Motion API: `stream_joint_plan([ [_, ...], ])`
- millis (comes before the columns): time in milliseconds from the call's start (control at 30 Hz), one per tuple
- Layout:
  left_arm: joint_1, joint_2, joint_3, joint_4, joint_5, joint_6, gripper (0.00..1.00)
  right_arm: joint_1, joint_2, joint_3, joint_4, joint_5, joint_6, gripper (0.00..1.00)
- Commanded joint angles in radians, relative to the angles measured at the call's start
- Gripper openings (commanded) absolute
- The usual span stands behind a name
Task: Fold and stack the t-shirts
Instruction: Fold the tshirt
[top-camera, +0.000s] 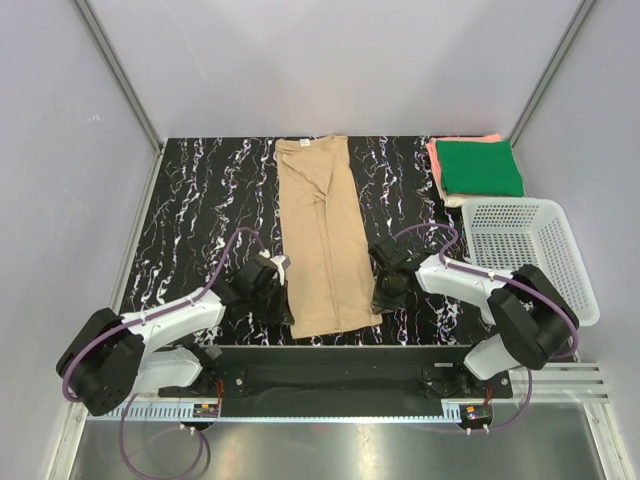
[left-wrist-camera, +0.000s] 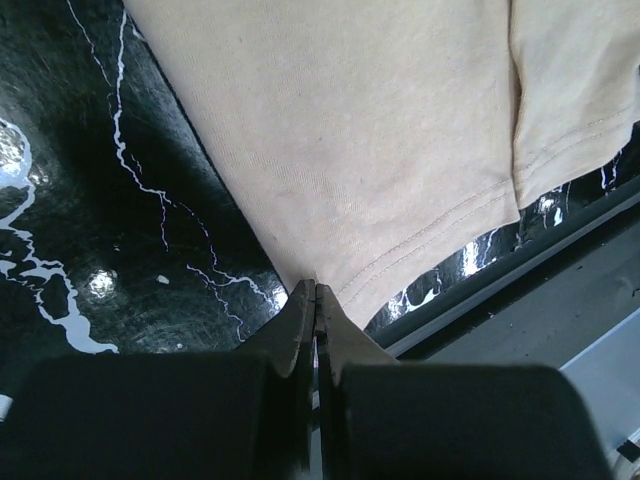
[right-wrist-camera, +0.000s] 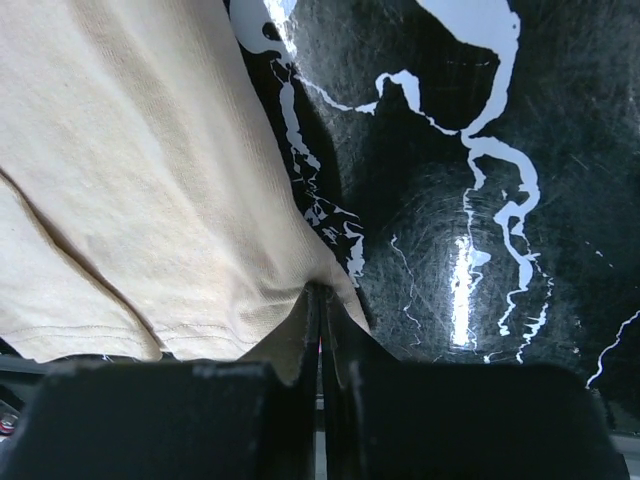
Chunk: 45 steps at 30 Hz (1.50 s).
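The tan shirt (top-camera: 322, 235) lies mid-frame, its long axis running bottom to top. The left gripper (left-wrist-camera: 316, 297) and right gripper (right-wrist-camera: 318, 300) are each clamped on a bottom hem corner.

It was a robot lab cell: pale walls (top-camera: 330, 60) and aluminium struts (top-camera: 119, 75) enclosed a black marbled table (top-camera: 200, 200), with left arm (top-camera: 170, 318) and right arm (top-camera: 465, 278) bolted at its edge.
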Motion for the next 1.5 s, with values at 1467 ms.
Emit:
stream_joint_plan([
  [1467, -0.016, -0.236, -0.186, 0.072, 0.01, -0.252, 0.33, -0.081, -0.112, -0.129, 0.018, -0.148, -0.043, 0.34],
])
